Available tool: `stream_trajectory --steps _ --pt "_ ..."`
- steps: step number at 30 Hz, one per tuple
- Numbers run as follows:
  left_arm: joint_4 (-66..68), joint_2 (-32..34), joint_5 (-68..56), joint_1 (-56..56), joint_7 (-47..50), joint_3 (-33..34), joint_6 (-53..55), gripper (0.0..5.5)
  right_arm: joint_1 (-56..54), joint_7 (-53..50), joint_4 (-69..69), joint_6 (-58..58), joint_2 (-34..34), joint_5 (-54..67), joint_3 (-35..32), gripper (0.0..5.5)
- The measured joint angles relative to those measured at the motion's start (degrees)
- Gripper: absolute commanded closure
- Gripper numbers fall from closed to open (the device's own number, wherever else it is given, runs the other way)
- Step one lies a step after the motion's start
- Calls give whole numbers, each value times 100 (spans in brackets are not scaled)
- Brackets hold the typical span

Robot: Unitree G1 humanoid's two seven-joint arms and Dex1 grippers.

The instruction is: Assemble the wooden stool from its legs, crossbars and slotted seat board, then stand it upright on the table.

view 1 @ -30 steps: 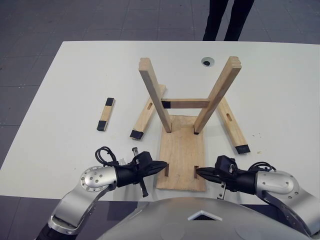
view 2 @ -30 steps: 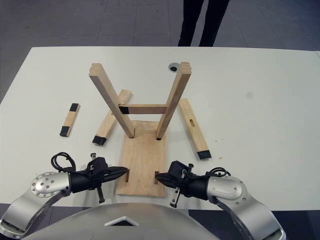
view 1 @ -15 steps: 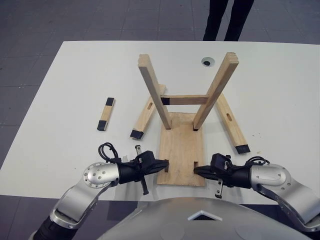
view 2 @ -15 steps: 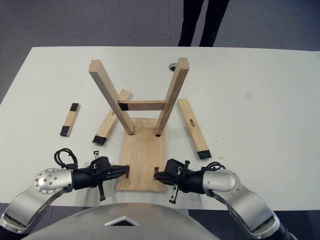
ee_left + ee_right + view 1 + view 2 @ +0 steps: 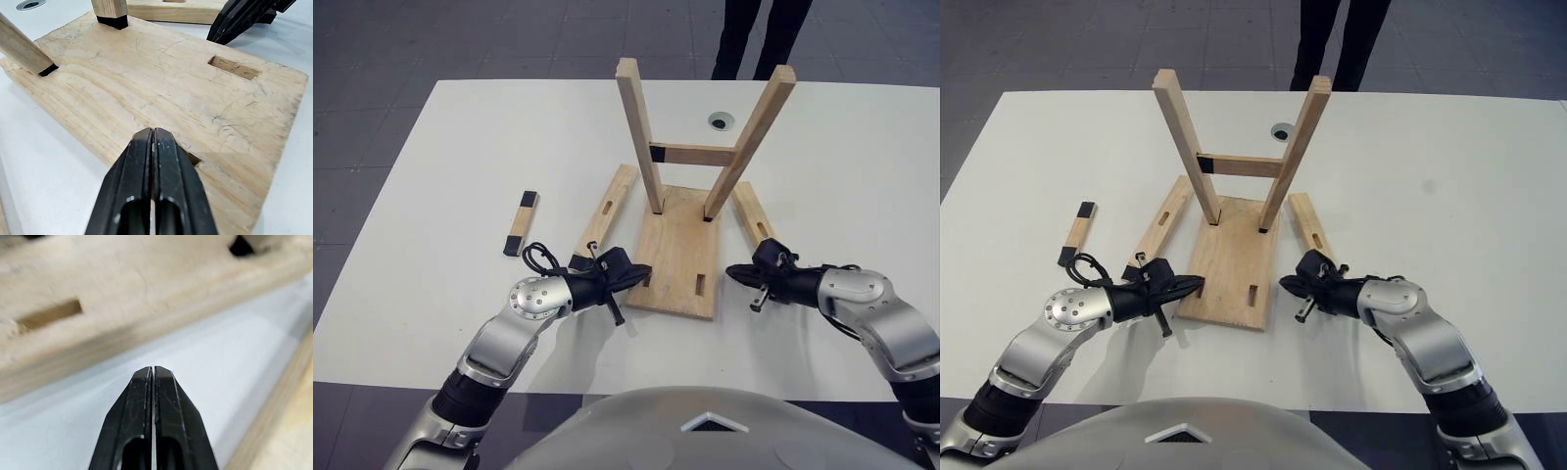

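Slotted seat board [image 5: 680, 250] flat, near slots open, standing legs [image 5: 640, 132] splayed from its far slots, crossbar [image 5: 697, 155] joining them, loose legs [image 5: 607, 211] flanking it, not touching, short crossbar [image 5: 520, 223] well left.

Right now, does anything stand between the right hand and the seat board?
Nothing visible does. Only a bare strip of table lies between the shut right hand and the side edge of the seat board. The loose leg lies farther back beside the board, not in that gap.
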Motion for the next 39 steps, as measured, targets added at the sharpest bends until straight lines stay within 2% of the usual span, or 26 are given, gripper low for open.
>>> stream_trajectory --steps 10,15,21,25,28,30,33,39 --pt "441 -354 13 -326 345 307 -21 538 -60 18 262 -212 27 -21 -49 540" --pt "14 -736 -768 -172 290 789 112 538 -22 12 225 -218 51 -15 -96 540" --pt "-415 -764 -1354 45 190 1083 338 538 1 3 217 -220 63 -16 -114 540" --pt "-691 -760 -1575 187 173 1413 232 478 40 -73 164 -196 121 -11 -158 540" --pt "-640 -651 -832 302 627 1715 -333 431 256 -399 -131 -105 379 40 -422 540" --pt "-598 -641 -416 436 1069 2139 -743 402 468 -746 -677 -67 670 232 -801 540" --pt "-599 -650 -117 756 1311 2525 -1136 359 809 -1038 -1290 37 890 394 -1078 540" --pt "223 -379 215 1163 1215 3043 -1686 359 1185 -1265 -1701 182 980 461 -1222 540"
